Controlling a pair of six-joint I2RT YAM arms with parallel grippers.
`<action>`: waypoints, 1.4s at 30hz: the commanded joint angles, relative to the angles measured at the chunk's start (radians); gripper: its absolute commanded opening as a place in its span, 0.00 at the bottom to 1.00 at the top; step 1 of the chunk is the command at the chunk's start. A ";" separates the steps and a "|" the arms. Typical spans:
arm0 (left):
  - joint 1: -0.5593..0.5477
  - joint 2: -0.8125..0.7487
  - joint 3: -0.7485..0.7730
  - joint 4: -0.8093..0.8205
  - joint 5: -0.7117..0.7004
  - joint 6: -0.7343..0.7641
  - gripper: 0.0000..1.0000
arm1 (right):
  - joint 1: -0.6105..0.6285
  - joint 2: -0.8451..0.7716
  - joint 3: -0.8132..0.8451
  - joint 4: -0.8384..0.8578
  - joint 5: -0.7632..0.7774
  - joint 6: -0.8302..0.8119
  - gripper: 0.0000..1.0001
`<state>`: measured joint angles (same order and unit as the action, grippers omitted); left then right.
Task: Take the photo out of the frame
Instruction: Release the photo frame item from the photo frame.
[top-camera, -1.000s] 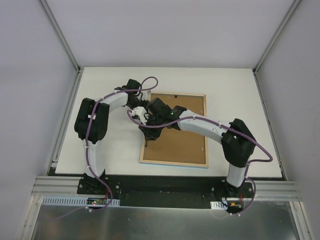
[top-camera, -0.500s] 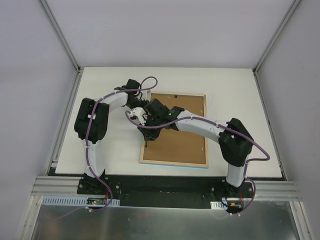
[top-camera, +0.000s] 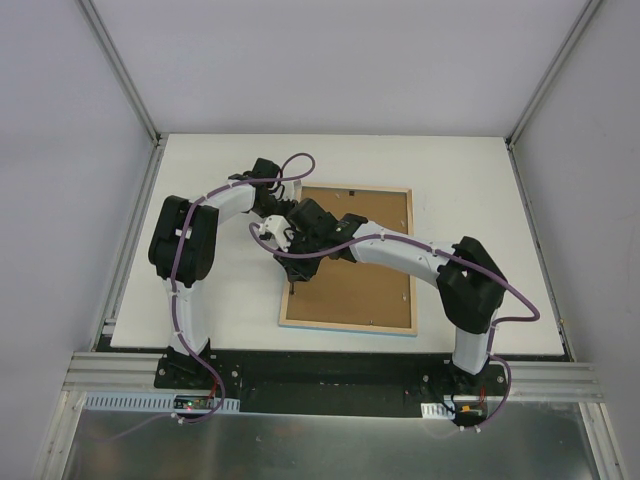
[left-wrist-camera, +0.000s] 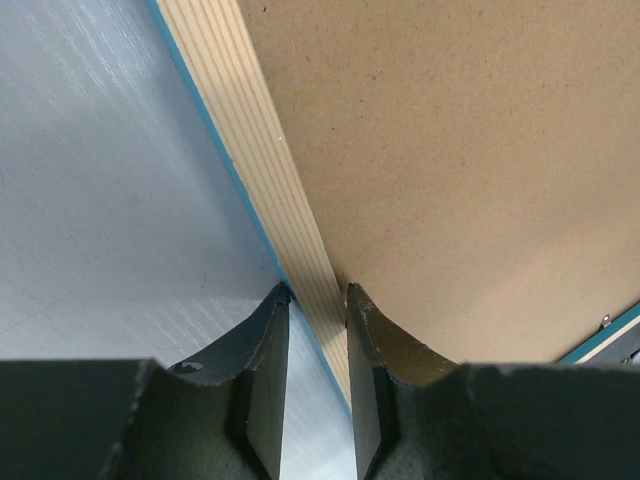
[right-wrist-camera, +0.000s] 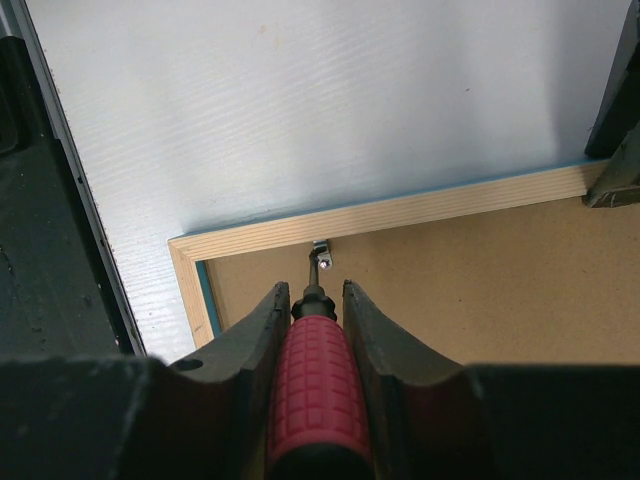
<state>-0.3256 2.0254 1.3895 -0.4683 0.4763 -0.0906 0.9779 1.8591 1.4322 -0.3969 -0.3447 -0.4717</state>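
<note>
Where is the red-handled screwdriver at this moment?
In the right wrist view, the screwdriver is held in the right tool, low at centre. Its tip is at a small metal tab on the wooden rim of the frame, near a corner.

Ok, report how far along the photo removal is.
Done: frame face down, left fingers clamping its wood rim. In hand: right fingers hold a red-handled tool, tip at a metal clip. Left: backing board is still in; photo not visible.

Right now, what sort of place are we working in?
Probably a lab robot test cell: a white table boxed in by plain white panels, an aluminium mounting rail along its near edge, and a face-down frame as workpiece.
</note>
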 joint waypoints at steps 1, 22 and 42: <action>0.003 0.059 -0.029 -0.004 -0.044 0.032 0.15 | 0.004 -0.008 0.034 0.023 0.007 0.005 0.01; 0.003 0.059 -0.030 -0.006 -0.044 0.032 0.13 | 0.004 -0.003 0.051 -0.002 -0.028 0.004 0.01; 0.003 0.058 -0.030 -0.004 -0.041 0.032 0.10 | 0.015 -0.003 0.031 0.039 0.131 -0.021 0.01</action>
<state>-0.3256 2.0262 1.3895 -0.4679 0.4782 -0.0906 0.9943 1.8622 1.4380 -0.3935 -0.3134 -0.4709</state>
